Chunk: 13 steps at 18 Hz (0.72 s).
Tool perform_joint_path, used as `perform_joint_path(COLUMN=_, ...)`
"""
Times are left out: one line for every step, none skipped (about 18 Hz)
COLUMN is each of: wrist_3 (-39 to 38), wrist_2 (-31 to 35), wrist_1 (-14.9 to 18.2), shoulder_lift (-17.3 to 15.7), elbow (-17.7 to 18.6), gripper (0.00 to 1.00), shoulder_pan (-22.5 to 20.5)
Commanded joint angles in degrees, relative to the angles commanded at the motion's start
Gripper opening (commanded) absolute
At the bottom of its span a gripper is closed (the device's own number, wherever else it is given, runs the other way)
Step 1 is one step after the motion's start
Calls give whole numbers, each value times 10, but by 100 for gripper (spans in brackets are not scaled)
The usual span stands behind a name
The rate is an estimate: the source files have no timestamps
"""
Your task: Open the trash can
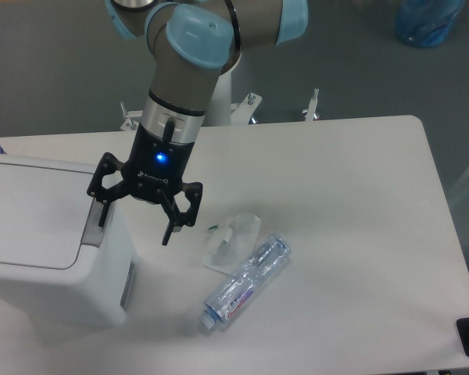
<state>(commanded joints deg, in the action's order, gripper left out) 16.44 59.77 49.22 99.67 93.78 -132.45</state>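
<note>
The big white boxy plastic trash can [47, 258] looked smooth and a little shiny. Right of it, the clear plastic bottle [246, 283] looked crinkly and glossy. The white table [359, 234] looked smooth and matt.

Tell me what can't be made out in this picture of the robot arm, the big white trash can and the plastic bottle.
- Large white plastic trash can: the left frame edge cuts it off, so its full width is unseen.
- Two-finger black gripper: whether its left fingertip touches the can's rim cannot be told from this angle.
- Clear crushed plastic bottle: label print too small to read.
- Crumpled white wrapper: contents unclear.
</note>
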Motion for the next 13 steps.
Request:
perform_joint_path(wrist_3=0, wrist_2=0, wrist_1=0, shoulder_lift=0, elbow=0, gripper=100, shoulder_pan=0)
perform_joint_path(wrist_3=0, wrist_2=0, wrist_1=0, shoulder_lift=1, elbow=-2, gripper=100, shoulder_pan=0)
perform_joint_path(wrist_3=0, wrist_2=0, wrist_1=0, shoulder_lift=1, elbow=0, gripper=100, shoulder_pan=0)
perform_joint_path(wrist_3=0, wrist_2=0, wrist_1=0, shoulder_lift=1, elbow=-2, gripper=100, shoulder_pan=1)
perform_joint_path(wrist_3=0, wrist_2=0, wrist_1=0, shoulder_lift=1, elbow=-2, gripper=100, shoulder_pan=2)
perform_joint_path(wrist_3=0, wrist_2=0, wrist_1=0, shoulder_lift=1, elbow=-2, gripper=100, shoulder_pan=2)
perform_joint_path(wrist_3=0, wrist_2=0, wrist_1=0, shoulder_lift=1, elbow=-2, gripper=100, shoulder_pan=2)
perform_joint_path(wrist_3=1, wrist_2=0, wrist_1=0, shoulder_lift=0, elbow=-2, gripper=100, shoulder_pan=2)
perform_joint_path(wrist_3=1, wrist_2=0, wrist_1=0, shoulder_lift=1, elbow=-3, gripper=100, shoulder_pan=2)
perform_joint_path(wrist_3=0, wrist_2=0, wrist_1=0, shoulder_lift=0, elbow=-3, gripper=100, shoulder_pan=2)
perform_joint_path(wrist_3=0, wrist_2=0, wrist_1=0, shoulder_lift=0, elbow=-3, gripper=100, shoulder_pan=2)
perform_joint_path(wrist_3=0, wrist_2=0, wrist_1=0, shoulder_lift=0, elbow=-4, gripper=100, shoulder_pan=2)
perform_joint_path(wrist_3=-1, wrist_2=0, wrist_1=0, shoulder_lift=-1, elbow=-6, gripper=100, shoulder_pan=2)
